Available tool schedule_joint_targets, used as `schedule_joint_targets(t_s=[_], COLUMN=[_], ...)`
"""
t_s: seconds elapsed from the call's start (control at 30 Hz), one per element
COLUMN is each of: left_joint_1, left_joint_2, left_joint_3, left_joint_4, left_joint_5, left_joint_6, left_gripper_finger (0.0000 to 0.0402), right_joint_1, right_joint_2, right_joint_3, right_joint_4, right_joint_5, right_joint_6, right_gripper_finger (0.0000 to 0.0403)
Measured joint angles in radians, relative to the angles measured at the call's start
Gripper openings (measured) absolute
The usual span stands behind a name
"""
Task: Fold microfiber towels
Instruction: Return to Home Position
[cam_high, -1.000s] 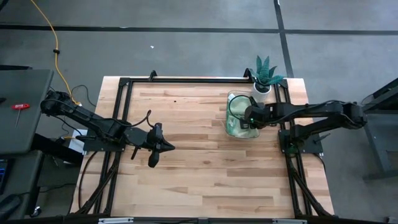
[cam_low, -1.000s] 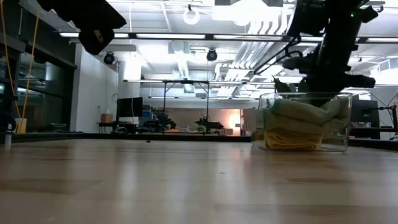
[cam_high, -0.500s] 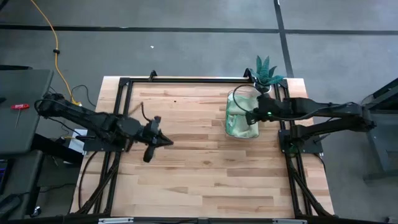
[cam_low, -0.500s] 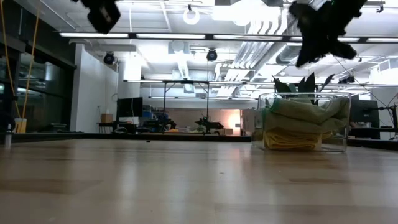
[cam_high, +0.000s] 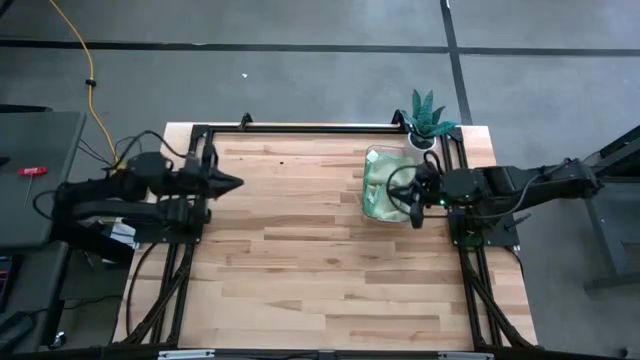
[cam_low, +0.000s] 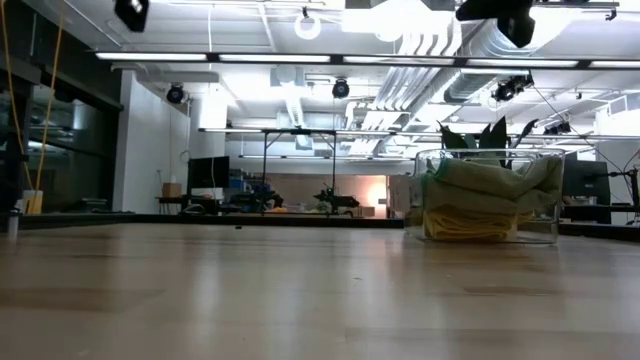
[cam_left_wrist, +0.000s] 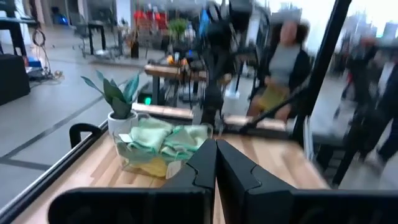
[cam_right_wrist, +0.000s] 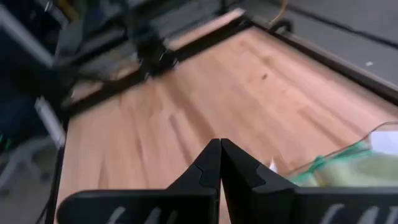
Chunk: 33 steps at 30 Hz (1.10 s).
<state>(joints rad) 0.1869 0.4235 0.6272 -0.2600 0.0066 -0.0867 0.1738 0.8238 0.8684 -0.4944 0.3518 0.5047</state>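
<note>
Soft sage-green and bright yellow microfiber towels (cam_low: 485, 192) are stacked inside a clear plastic bin (cam_low: 545, 228) on the pale wood-plank surface (cam_high: 300, 250). The left gripper (cam_left_wrist: 216, 144), at the left edge, and the right gripper (cam_right_wrist: 219, 144), beside the bin, are shown with fingers pressed together, empty.

Both arms sit folded at opposite sides; left tool (cam_high: 230, 183) and right tool (cam_high: 412, 200) closed.

A potted plant (cam_high: 427, 112) stands at the table's (cam_high: 300, 260) far corner (beside a clear bin (cam_high: 390, 150)).
</note>
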Motion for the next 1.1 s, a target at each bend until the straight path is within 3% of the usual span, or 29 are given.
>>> schedule_joint_targets(t_s=[0.07, 0.2, 0.4, 0.6, 0.7, 0.9, 1.1], left_joint_1=[0.025, 0.044, 0.044, 0.033, 0.015, -0.011, -0.012], left_joint_2=[-0.081, -0.205, -0.306, -0.422, -0.42, -0.42, -0.419], left_joint_3=[-0.057, -0.142, -0.219, -0.341, -0.419, -0.618, -0.617], left_joint_4=[0.026, 0.034, 0.017, 0.041, 0.111, 0.469, 0.27], left_joint_5=[0.018, 0.011, 0.011, 0.034, 0.041, 0.022, 0.012], left_joint_6=[-0.056, -0.139, -0.17, -0.245, -0.279, -0.316, -0.315], left_gripper_finger=[0.0, 0.0, 0.0, 0.0, 0.0, 0.0, 0.0], right_joint_1=[0.0, 0.012, 0.018, 0.018, 0.018, 0.018, 0.019], right_joint_2=[0.0, 0.001, 0.0, 0.0, 0.0, 0.0, -0.001], right_joint_3=[0.0, 0.0, 0.0, 0.0, 0.0, 0.0, 0.0], right_joint_4=[-0.004, 0.014, 0.062, 0.067, 0.075, 0.117, 0.106], right_joint_5=[-0.043, -0.026, -0.003, -0.003, -0.003, 0.024, 0.034], right_joint_6=[0.002, 0.008, -0.031, 0.034, 0.068, 0.126, 0.173], right_gripper_finger=[0.0, 0.0, 0.0, 0.0, 0.0, 0.0, 0.0])
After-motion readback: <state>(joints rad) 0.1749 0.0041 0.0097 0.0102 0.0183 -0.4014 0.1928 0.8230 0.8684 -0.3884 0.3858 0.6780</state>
